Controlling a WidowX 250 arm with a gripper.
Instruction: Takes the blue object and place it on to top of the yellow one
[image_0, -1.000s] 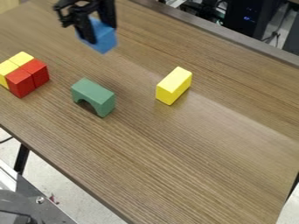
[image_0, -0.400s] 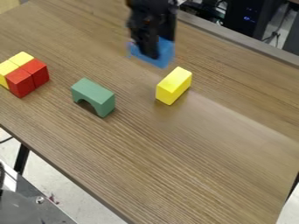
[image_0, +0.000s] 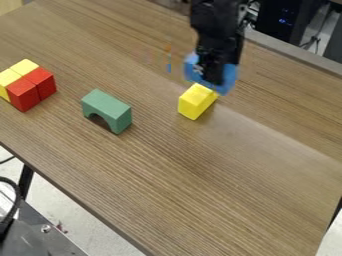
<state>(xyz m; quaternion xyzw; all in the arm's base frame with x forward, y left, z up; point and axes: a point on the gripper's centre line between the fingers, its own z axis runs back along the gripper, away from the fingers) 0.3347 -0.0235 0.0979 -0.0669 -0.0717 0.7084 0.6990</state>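
The black gripper (image_0: 215, 75) hangs down from the top edge of the view, closed on the blue object (image_0: 229, 80), which shows on both sides of its dark fingers; just below the gripper in the view, and a little to its left, is 1 yellow block (image_0: 195, 103) on the brown wood-grain table (image_0: 167, 190); the blue object overlaps that block's upper right corner in this view, and whether the 2 touch I cannot tell; further out from the gripper, to its left and lower in the view, a green arch block (image_0: 107, 107) stands with its opening down against the tabletop; well apart from the gripper, at the far left, 2 red blocks (image_0: 32, 91) and 2 small yellow blocks (image_0: 16, 72) sit packed side by side in a cluster; beyond the table's edge, up and to the gripper's right, is dark equipment (image_0: 274, 22) with small blue lights.
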